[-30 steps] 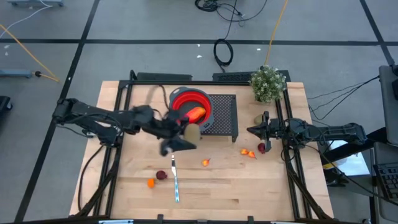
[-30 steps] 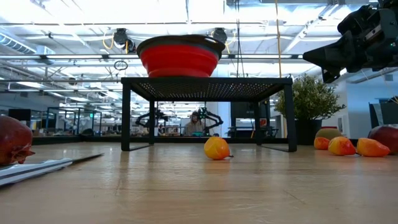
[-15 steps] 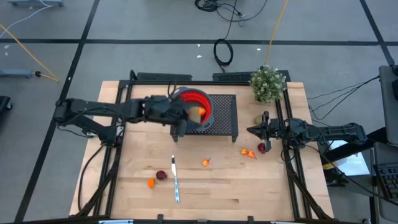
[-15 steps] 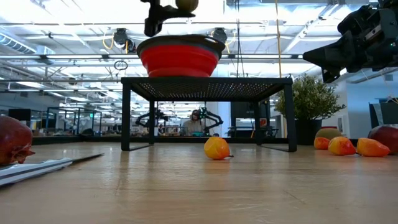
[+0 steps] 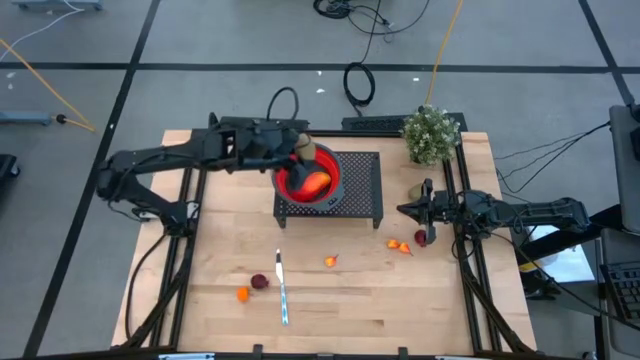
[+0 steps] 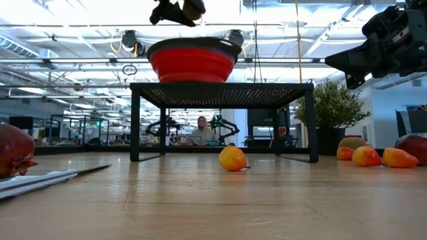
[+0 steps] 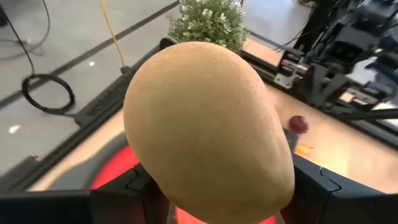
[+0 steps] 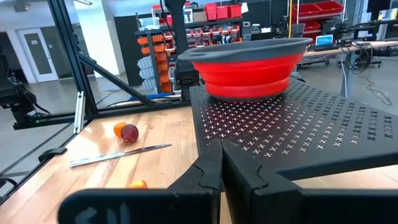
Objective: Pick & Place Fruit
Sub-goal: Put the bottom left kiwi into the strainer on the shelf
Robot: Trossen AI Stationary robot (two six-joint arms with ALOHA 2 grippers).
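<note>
Two slim black jointed robot arms, left arm (image 5: 170, 160) and right arm (image 5: 520, 212), each ending in a matte black two-fingered claw.

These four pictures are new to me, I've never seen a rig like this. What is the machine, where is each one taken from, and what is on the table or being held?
It is a robot with two dark arms at a wooden table. One picture looks straight down, one sits at table height, and each wrist carries its own camera.

The left gripper holds a brown-green kiwi-like fruit above the red bowl, which stands on a black perforated stand and already holds an orange fruit. The right gripper waits shut at the table's right side.

On the wood lie a knife, several small orange pieces and dark red ones. A potted plant stands in the far right corner.
</note>
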